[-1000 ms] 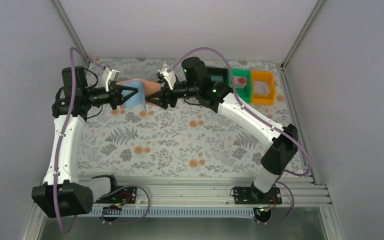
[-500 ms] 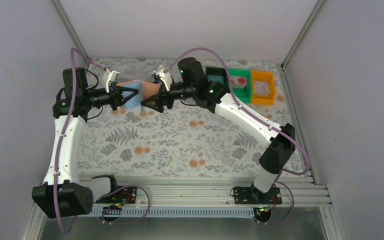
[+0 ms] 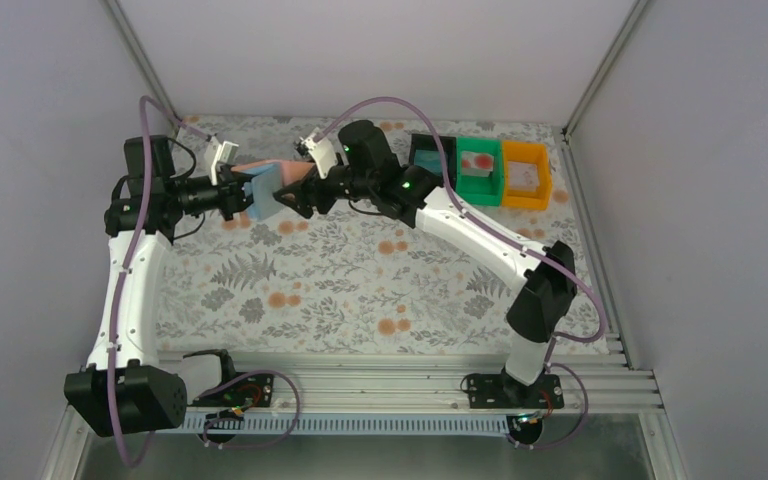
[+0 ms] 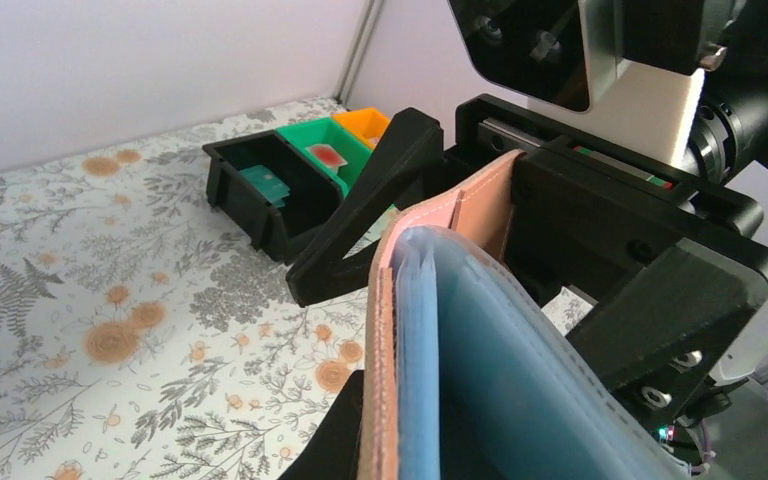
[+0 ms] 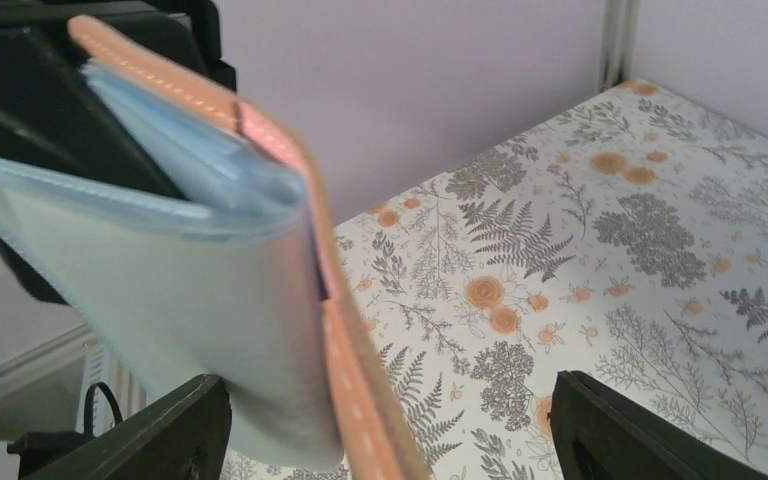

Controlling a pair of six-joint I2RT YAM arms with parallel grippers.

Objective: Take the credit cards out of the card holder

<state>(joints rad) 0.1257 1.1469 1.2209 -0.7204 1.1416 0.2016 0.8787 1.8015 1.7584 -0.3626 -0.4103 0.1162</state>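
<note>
The card holder (image 3: 268, 186), salmon outside and light blue inside, hangs in the air at the back left. My left gripper (image 3: 240, 195) is shut on its left half; in the left wrist view the holder (image 4: 480, 340) fills the space between my left gripper's (image 4: 410, 445) fingers. My right gripper (image 3: 295, 197) is open, its fingers (image 4: 380, 200) on either side of the holder's free flap. In the right wrist view the flap (image 5: 200, 290) lies between the spread fingers (image 5: 165, 430) of my right gripper (image 5: 390, 440). A teal card (image 4: 265, 182), a white card with a red mark (image 3: 478, 163) and a whitish card (image 3: 525, 177) lie in the bins.
Black (image 3: 430, 152), green (image 3: 482, 180) and orange (image 3: 526, 192) bins stand in a row at the back right. The floral tabletop (image 3: 360, 290) is walled on three sides. The arm bases sit on a rail (image 3: 380, 385) at the near edge.
My right gripper has moved left along the card holder and now straddles its flap. My left gripper has kept its hold and stayed in place.
</note>
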